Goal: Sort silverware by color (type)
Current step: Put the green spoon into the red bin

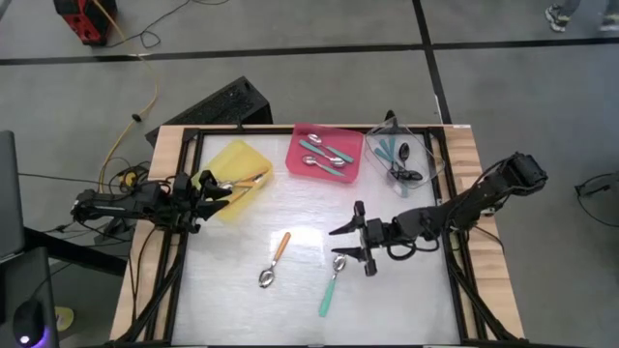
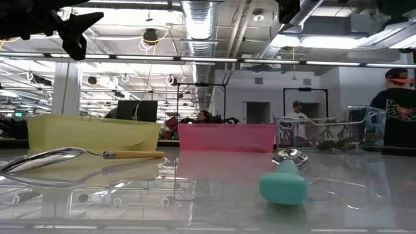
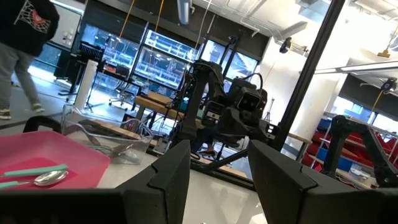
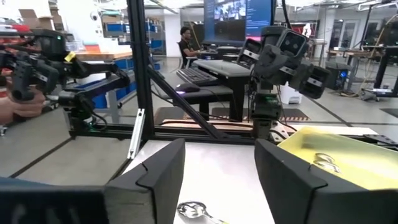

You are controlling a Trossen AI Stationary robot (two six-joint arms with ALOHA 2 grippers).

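High view: the right gripper (image 1: 353, 242) hangs just above the teal-handled spoon's silver bowl (image 1: 339, 263), its two dark fingers spread apart and holding nothing. That spoon (image 1: 330, 287) lies on the glossy white table (image 1: 406, 300), handle pointing away from the pink tray (image 1: 326, 155). Just to its left lies an orange-handled spoon (image 1: 274, 260), also loose on the table.

The left gripper (image 1: 215, 186) waits over the yellow tray (image 1: 238, 179), left of the pink tray; its fingers stand parted with nothing between them.

By my reckoning the sorting is well along — orange-handled spoons (image 1: 244, 181) sit in the yellow tray, teal-handled silver spoons (image 1: 324, 155) in the pink tray, and teal spoons with black bowls (image 1: 398, 159) in the clear tray (image 1: 406, 157) to its right. Two spoons are left on the table.

Around the table is grey floor with cables; the low view shows a workshop with people in the background.
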